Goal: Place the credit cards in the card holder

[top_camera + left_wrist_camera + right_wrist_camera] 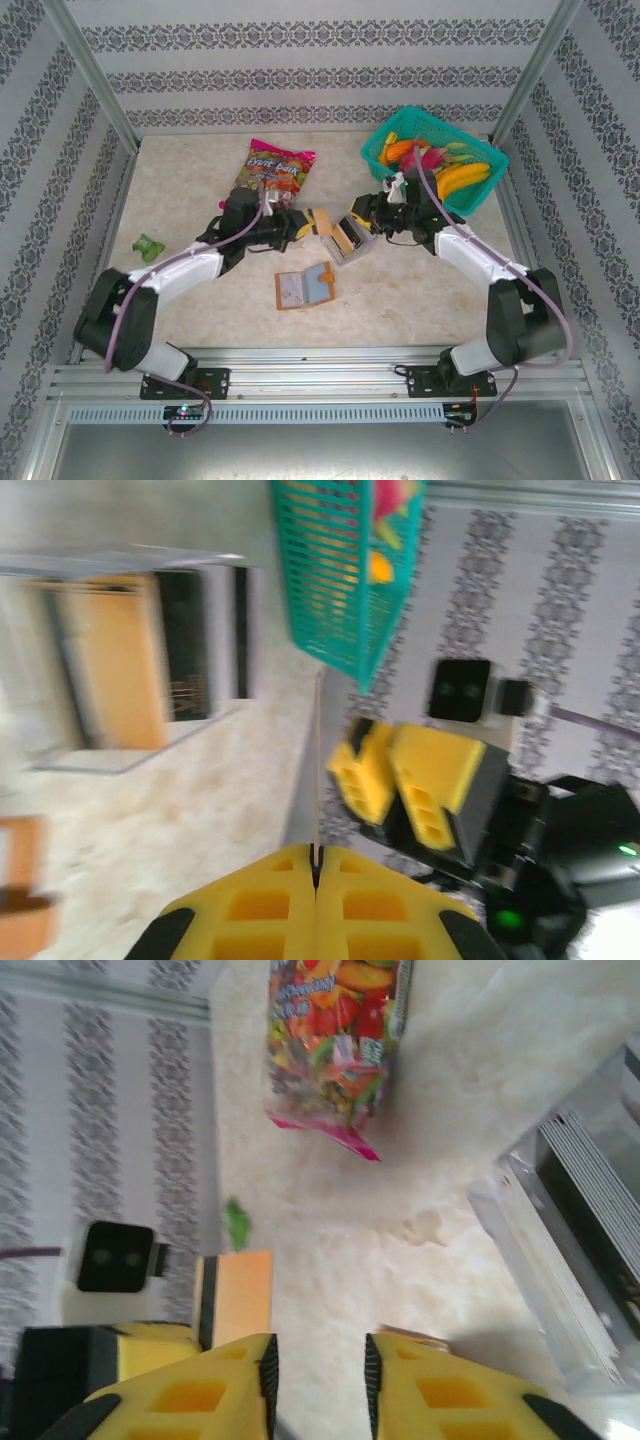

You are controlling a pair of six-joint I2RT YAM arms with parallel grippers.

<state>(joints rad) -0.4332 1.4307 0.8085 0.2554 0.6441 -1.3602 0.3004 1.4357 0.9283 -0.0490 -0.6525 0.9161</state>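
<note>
Bench edges: pale stone-look bench (pixel 430 290), closed in by patterned panels at left, far and right, with a metal rail along the near edge.
Open room: bare surface to the near left and near right of the card holder; both arms crowd the centre.
Left pincer (pixel 316 858): jaws pressed together on a tan card (pixel 320 221). The left wrist view shows the card edge-on, as a thin line rising from the fingertips. It is held over the bench centre.
Right pincer (pixel 320 1385): jaws partly apart with nothing between them. It sits just right of the slotted tray and faces the left pincer.
Card holder (pixel 305 288): lies open and flat on the bench, nearer the rail than both pincers and apart from them.
Other credit cards (pixel 185 645): stand on edge in a clear slotted tray (pixel 530 1260) between the two pincers, showing black and tan faces.
Candy bag (pixel 275 170): lies far left of centre, just beyond the left arm.
Teal basket (pixel 375 160): in the far right corner, holding bananas and other fruit, close behind the right wrist.
Small green object (pixel 150 247): by the left wall, well apart from the rest.
</note>
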